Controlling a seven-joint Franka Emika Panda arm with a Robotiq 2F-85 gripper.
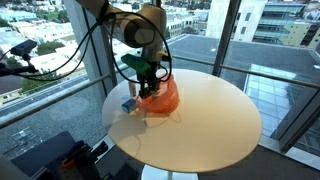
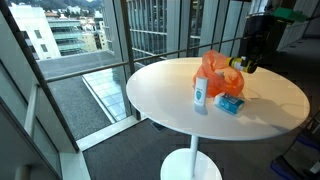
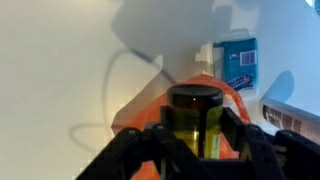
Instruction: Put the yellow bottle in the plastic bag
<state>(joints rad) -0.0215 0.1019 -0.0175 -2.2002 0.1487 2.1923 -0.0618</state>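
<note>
Window wall [image 2: 90, 50]: floor-to-ceiling glass behind the desk, city buildings beyond; seen in both exterior views.
Desk [image 1: 210, 120]: 1 round white top on a single pedestal [image 2: 190, 165]; everything on it is gathered on one side of the top, the rest [image 2: 160, 90] being bare.
Arm [image 1: 140, 25]: reaches down from above over the cluster of things; dark cables loop beside it.
Plastic bag [image 2: 215, 70]: orange, crumpled, standing on the desk directly beneath the jaws; in the wrist view its orange film [image 3: 145, 112] spreads out on either side of the bottle.
Jaws: clamped on the yellow bottle, 1 dark finger [image 3: 240, 135] on each side of its body.
Yellow bottle [image 3: 195, 125]: nearly sideways, olive-yellow with a black cap, held right over the bag (whether its base touches the film I cannot tell); in an exterior view it shows as a yellow patch [image 2: 237, 63] at the top edge of the bag.
White bottle [image 2: 201, 93]: upright, blue label, standing just beside the bag.
Blue box [image 2: 230, 104]: small, flat on the desk, near the foot of the bag; also visible from the wrist [image 3: 238, 62].
</note>
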